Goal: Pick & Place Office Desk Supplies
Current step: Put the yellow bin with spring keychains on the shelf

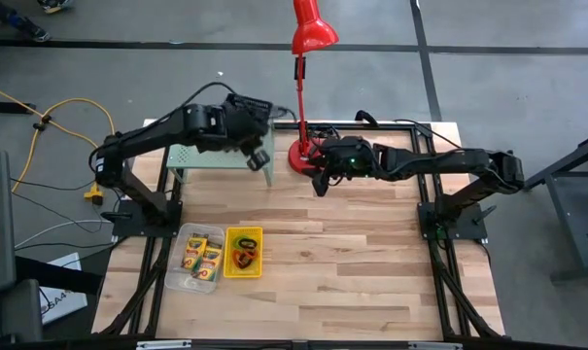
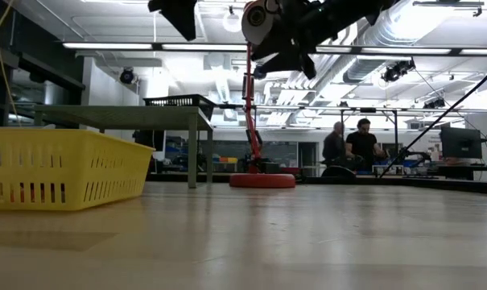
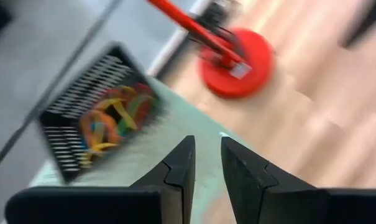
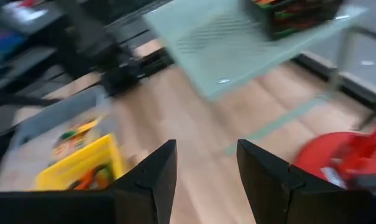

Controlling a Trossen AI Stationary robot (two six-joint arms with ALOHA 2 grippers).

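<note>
Crayon boxes (image 1: 203, 257) lie in a clear bin (image 1: 181, 275) at the table's front left, touching a yellow bin (image 1: 243, 253) holding scissors (image 1: 243, 256). Both wrist views show coloured loops (image 3: 113, 118) inside the black-mesh bin (image 3: 73, 118) on the green rack (image 1: 191, 156). Above the rack, the left gripper (image 3: 206, 158) is empty, fingers narrowly parted. Beside the red lamp (image 1: 303, 151), the right gripper (image 4: 206, 165) is partly open, empty.
</note>
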